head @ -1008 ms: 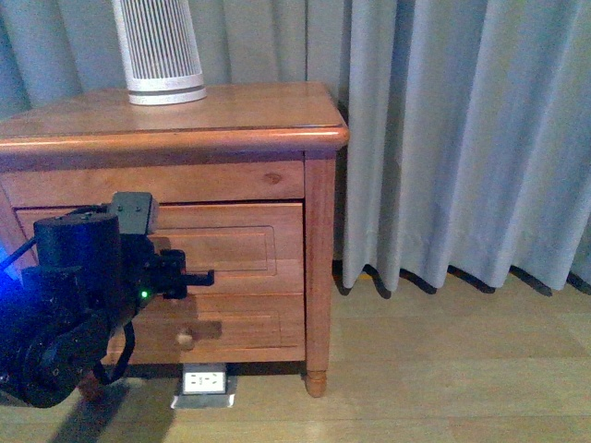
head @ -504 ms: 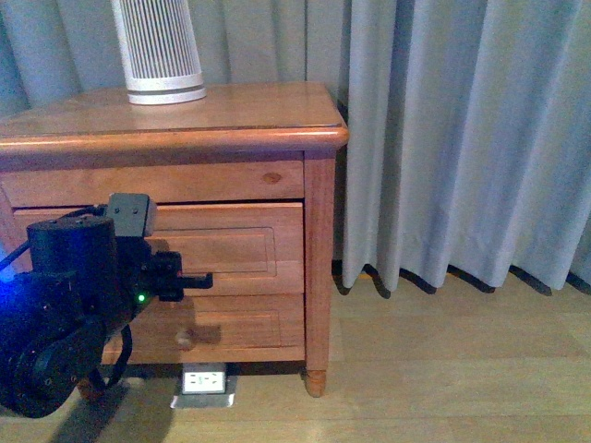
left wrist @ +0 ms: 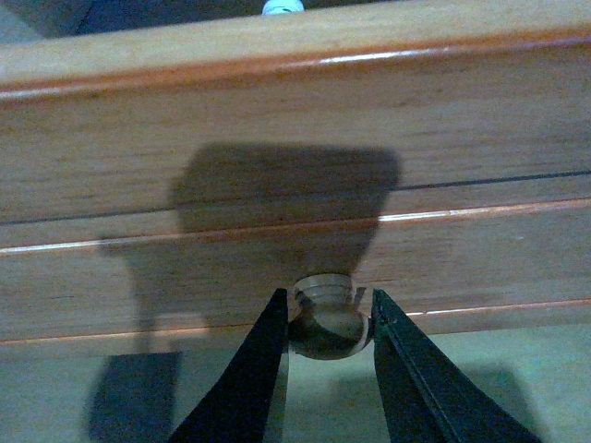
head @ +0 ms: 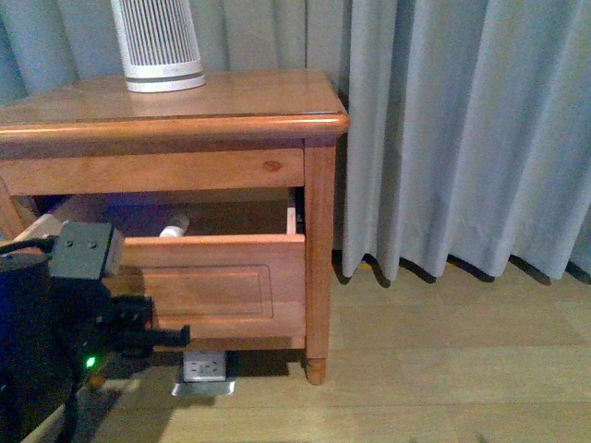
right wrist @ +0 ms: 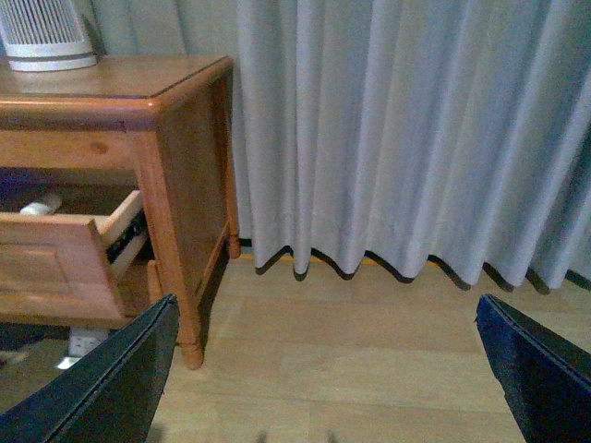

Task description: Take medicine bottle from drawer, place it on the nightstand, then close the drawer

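– Half a second ago the drawer (head: 212, 286) sat flush in the nightstand (head: 185, 129); now its front has come well out toward the near side, and the pale inside is open to view.

– So the opening step looks done?

– It seems so; the medicine bottle (head: 174, 226) shows over the top edge of the front, toward the far part of the drawer and a little left of its middle; it appears to lie on its side, though little of it is visible. The right wrist view catches it too (right wrist: 42, 205), and the left wrist view only its tip (left wrist: 282, 6).

– And the left arm?

– Low at the near left, pulled back along with the drawer; the left gripper (left wrist: 330, 300) reaches level toward the front, its two dark fingers closed on either side of the round knob (left wrist: 328, 325) and touching it.

– Then it must let go before anything else.

– Likely; the bottle is still to be lifted out and set on the top, where the white ribbed appliance (head: 157, 46) takes the far left but leaves bare wood to the right.

– What of the right gripper (right wrist: 325, 305)?

– Fingers spread wide, holding nothing; it hangs off to the right of the nightstand, facing the grey curtain (right wrist: 388, 138) and the floor, and it does not show in the front view.
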You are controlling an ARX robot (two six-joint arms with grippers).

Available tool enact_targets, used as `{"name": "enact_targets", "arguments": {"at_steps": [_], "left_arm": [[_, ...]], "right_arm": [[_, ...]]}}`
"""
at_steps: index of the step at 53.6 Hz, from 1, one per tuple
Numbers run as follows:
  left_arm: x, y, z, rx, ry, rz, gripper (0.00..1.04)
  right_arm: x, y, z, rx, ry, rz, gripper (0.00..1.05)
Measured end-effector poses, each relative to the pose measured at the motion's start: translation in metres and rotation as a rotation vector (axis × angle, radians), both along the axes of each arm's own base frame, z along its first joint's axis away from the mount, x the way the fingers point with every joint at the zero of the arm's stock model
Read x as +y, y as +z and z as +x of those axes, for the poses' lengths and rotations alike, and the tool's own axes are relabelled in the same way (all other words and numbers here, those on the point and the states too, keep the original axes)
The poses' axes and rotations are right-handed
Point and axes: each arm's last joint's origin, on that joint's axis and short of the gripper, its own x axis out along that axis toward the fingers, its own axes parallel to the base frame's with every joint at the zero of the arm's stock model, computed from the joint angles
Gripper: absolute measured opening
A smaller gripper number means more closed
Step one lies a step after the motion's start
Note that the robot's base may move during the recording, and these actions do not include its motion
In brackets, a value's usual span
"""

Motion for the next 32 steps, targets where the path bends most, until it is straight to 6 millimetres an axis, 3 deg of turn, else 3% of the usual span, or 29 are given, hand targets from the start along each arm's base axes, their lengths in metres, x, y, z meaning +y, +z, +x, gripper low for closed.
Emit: {"name": "enact_targets", "arguments": {"at_steps": [14, 26, 32], "left_arm": [[-0.001, 0.005, -0.054, 0.074, -0.021, 0.073, 0.21], [0.005, 0.007, -0.070, 0.144, 0.010, 0.093, 0.54], [0.006, 0.027, -0.077, 0.136, 0.017, 0.092, 0.74]], "right_arm": [[0.000, 0.000, 0.000, 0.000, 0.000, 0.000, 0.98], [0.000, 0.000, 0.000, 0.000, 0.000, 0.000, 0.98], [0.000, 0.000, 0.000, 0.000, 0.000, 0.000, 0.98]]}}
